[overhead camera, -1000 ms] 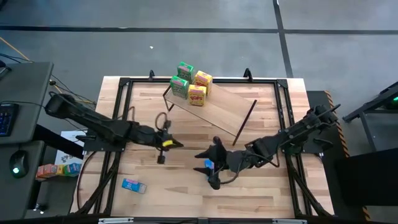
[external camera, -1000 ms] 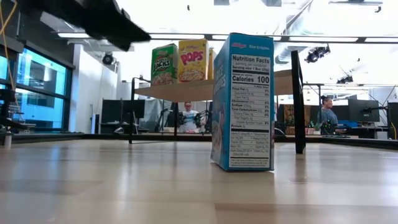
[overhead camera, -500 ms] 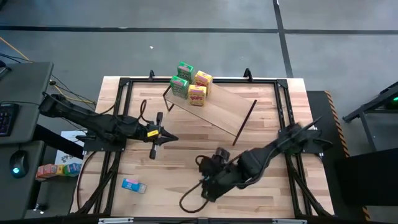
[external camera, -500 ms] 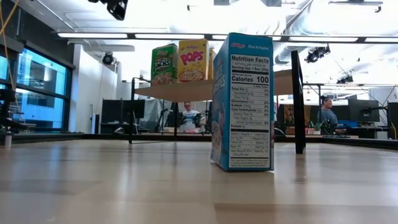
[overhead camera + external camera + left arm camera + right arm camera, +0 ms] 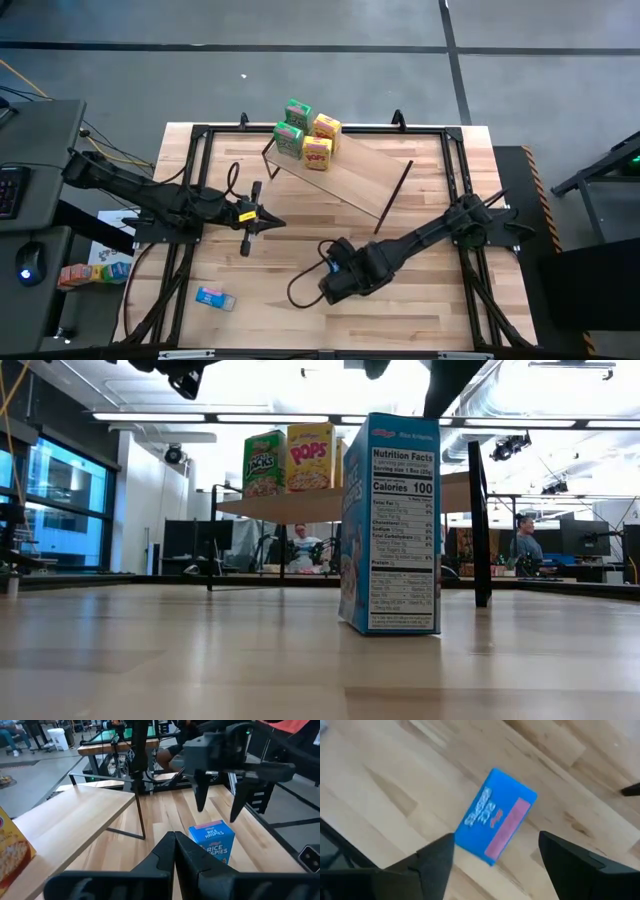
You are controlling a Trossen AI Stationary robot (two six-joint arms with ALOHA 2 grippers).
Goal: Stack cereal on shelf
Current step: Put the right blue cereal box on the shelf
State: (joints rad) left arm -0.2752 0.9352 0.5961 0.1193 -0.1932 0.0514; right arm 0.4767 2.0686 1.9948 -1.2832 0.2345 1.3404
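High view straight down, low view level at tabletop, both wrist views share blue cereal box (image 5: 214, 840).

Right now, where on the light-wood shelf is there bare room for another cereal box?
The light-wood shelf board is bare from the yellow boxes to its right-hand black leg. Its far-left end is crowded: green boxes beside the yellow ones. The upright blue box stands below the open right gripper.

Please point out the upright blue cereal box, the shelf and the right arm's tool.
upright blue cereal box (image 5: 390, 525), low view, on its nutrition panel.
shelf (image 5: 355, 178), high view, on the bare board.
right tool (image 5: 218, 805), left wrist view, midway between its open fingertips.
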